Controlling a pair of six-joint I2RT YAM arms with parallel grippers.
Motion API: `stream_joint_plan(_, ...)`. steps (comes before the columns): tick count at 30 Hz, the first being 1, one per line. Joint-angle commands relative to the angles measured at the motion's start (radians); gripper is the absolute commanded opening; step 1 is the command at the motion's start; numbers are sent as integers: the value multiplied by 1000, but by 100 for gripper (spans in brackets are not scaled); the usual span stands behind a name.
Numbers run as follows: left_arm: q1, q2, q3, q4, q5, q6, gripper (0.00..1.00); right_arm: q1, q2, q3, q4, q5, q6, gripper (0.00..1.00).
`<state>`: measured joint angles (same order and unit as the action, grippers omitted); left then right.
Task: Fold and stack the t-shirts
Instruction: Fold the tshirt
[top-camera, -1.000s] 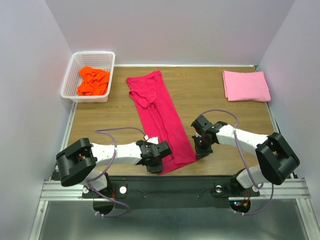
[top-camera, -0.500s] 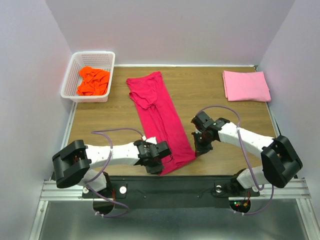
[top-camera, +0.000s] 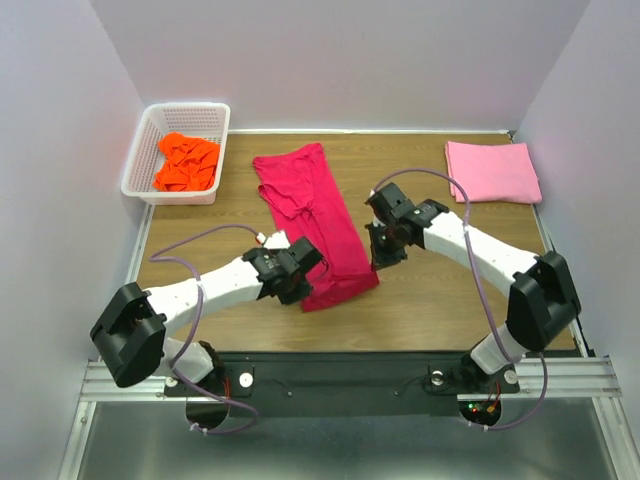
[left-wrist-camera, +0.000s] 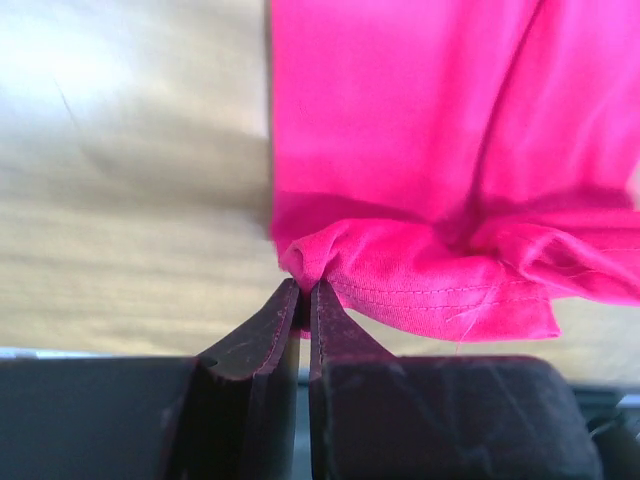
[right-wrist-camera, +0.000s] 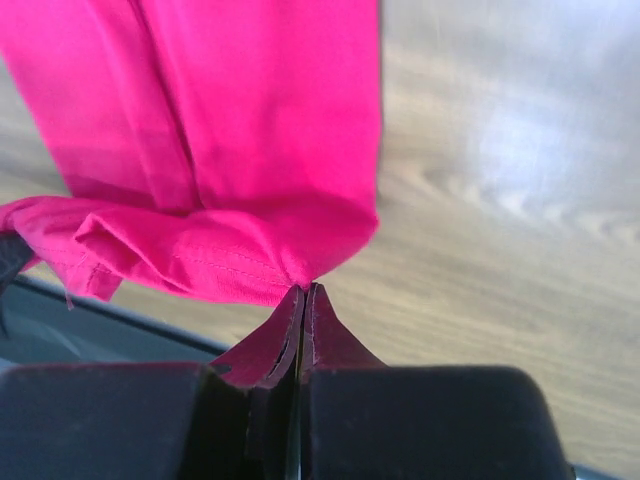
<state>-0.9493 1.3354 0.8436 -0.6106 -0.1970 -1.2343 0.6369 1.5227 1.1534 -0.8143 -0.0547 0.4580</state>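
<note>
The crimson-red t-shirt (top-camera: 312, 205) lies as a long strip down the middle of the table, its near hem lifted and doubled back. My left gripper (top-camera: 293, 278) is shut on the hem's left corner (left-wrist-camera: 305, 262). My right gripper (top-camera: 380, 247) is shut on the hem's right corner (right-wrist-camera: 300, 268). Both hold the hem a little above the wood. The light pink t-shirt (top-camera: 492, 171) lies folded at the back right. The bright orange t-shirt (top-camera: 187, 161) is crumpled in the basket.
The white lattice basket (top-camera: 147, 140) stands at the back left corner. Bare wood (top-camera: 450, 290) lies between the red shirt and the right edge. Walls close in the table on three sides.
Both grippers have moved away from the near edge toward the back, carrying the red shirt's hem with them. The hem now folds over the shirt's near part.
</note>
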Motion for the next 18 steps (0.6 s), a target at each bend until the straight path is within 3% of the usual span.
stream_joint_plan(1, 110, -13, 63, 14, -104, 189, 0, -9, 72, 126, 1, 49, -24, 1)
stream_joint_plan(11, 351, 140, 195, 141, -133, 496, 0, -22, 313, 437, 23, 193, -70, 1)
stream_joint_plan(18, 431, 202, 249, 193, -133, 582, 0, -36, 436, 563, 49, 205, -81, 1)
